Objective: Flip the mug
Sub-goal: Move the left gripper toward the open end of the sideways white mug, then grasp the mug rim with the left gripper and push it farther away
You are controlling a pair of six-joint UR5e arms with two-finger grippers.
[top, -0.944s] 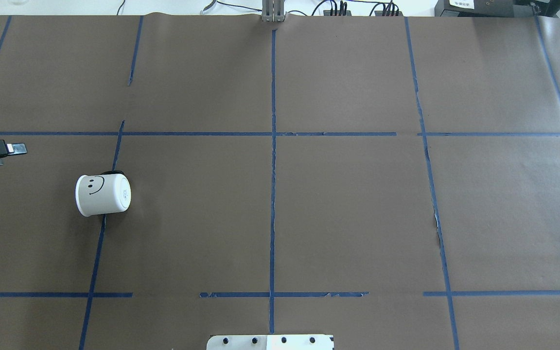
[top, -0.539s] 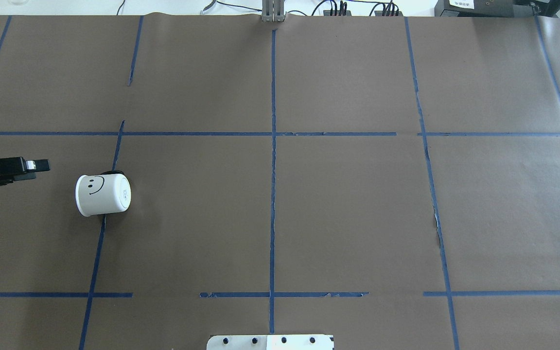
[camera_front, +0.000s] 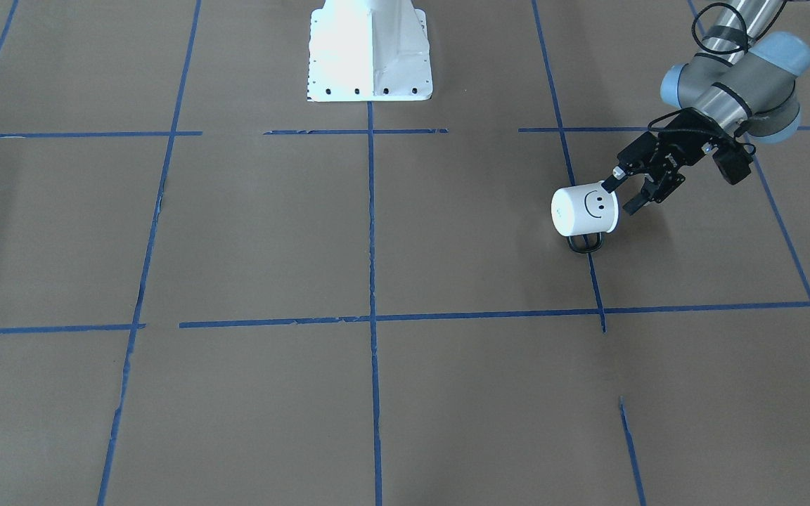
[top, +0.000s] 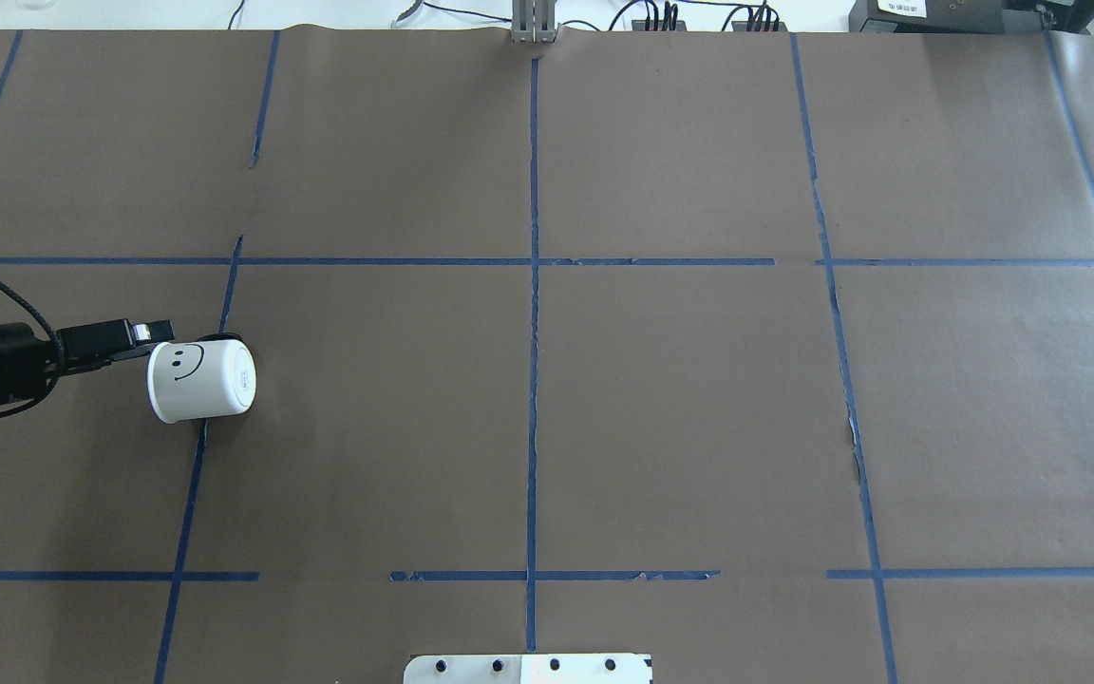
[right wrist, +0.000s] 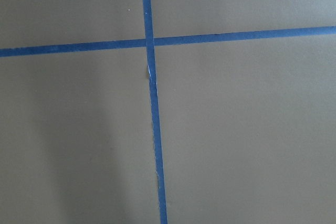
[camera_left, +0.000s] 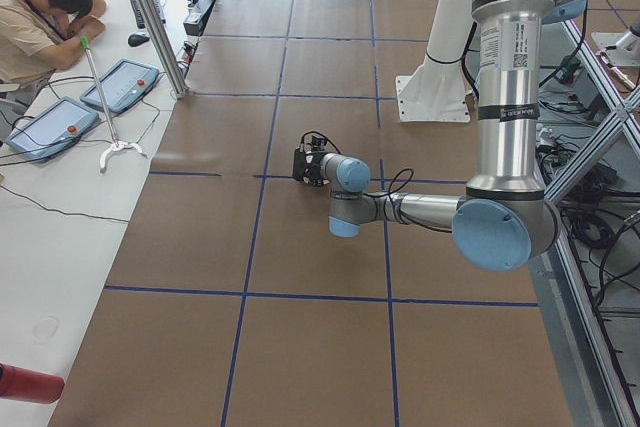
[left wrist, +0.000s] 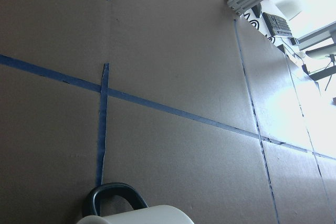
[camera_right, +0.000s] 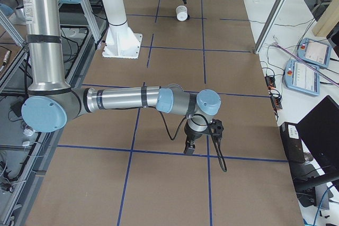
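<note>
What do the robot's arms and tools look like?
The left arm and right arm are silver tubes with pale blue rounded joint caps. The left tool and right tool are black, two-fingered, with a black cable looping at the wrist.

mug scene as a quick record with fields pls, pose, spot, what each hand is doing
mug: white, smiley face, black loop handle
pose: on its side, flat base toward the robot's right, handle on the side away from the robot
spot: across a blue tape line, on the robot's left part of the table
left hand: open, at the mug's other end; contact unclear
right hand: far from the mug, pointing down over a tape crossing; open or shut cannot be told
task status: mug not yet upright
</note>
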